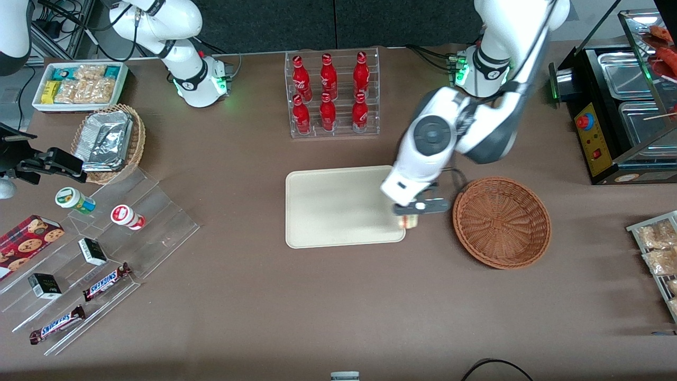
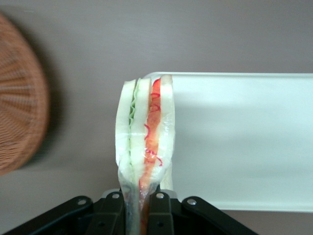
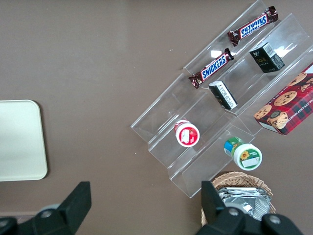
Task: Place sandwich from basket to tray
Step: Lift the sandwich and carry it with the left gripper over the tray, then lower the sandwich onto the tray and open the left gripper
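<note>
My gripper [image 1: 411, 216] hangs over the edge of the cream tray [image 1: 328, 211] nearest the reddish-brown wicker basket [image 1: 501, 222], shut on the sandwich [image 1: 408, 221]. In the left wrist view the sandwich [image 2: 145, 132] sticks out from between the black fingers [image 2: 110, 215], a white bread wedge with red and green filling stripes, over the tray's rim [image 2: 205, 76]. The basket [image 2: 19, 122] shows nothing inside it.
A clear rack of red bottles [image 1: 331, 92] stands farther from the front camera than the tray. A black food warmer [image 1: 619, 106] and a rack of snack packets [image 1: 656, 254] sit at the working arm's end. Acrylic steps with candy bars [image 1: 106, 280] lie toward the parked arm's end.
</note>
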Controlling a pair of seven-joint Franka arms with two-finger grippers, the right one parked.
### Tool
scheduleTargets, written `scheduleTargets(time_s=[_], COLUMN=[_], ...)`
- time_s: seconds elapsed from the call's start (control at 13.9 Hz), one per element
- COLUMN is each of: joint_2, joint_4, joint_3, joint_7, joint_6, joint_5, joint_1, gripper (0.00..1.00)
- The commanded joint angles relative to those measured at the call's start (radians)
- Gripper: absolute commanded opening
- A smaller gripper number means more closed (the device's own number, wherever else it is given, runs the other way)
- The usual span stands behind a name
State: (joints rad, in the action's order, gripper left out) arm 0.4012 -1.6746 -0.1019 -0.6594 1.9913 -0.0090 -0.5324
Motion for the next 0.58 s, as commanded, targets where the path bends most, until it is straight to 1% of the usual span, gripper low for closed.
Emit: scheduleTargets(time_s=[0.0, 0.14, 0.43, 0.51], joint_2=[0.148, 0.205, 0.295, 0.313], joint_4=[0.166, 0.214, 0.276, 0.277], joint_3=[0.014, 0.014, 0.014, 0.014], joint_7=[-0.002, -0.005, -0.04, -0.048], joint_6=[-0.02, -0.017, -0.003, 0.03], joint_5=[-0.019, -0.02, -0.019, -0.019], joint_1=[-0.076, -0.127, -0.172, -0.176], gripper=[0.0, 0.0, 0.0, 0.0])
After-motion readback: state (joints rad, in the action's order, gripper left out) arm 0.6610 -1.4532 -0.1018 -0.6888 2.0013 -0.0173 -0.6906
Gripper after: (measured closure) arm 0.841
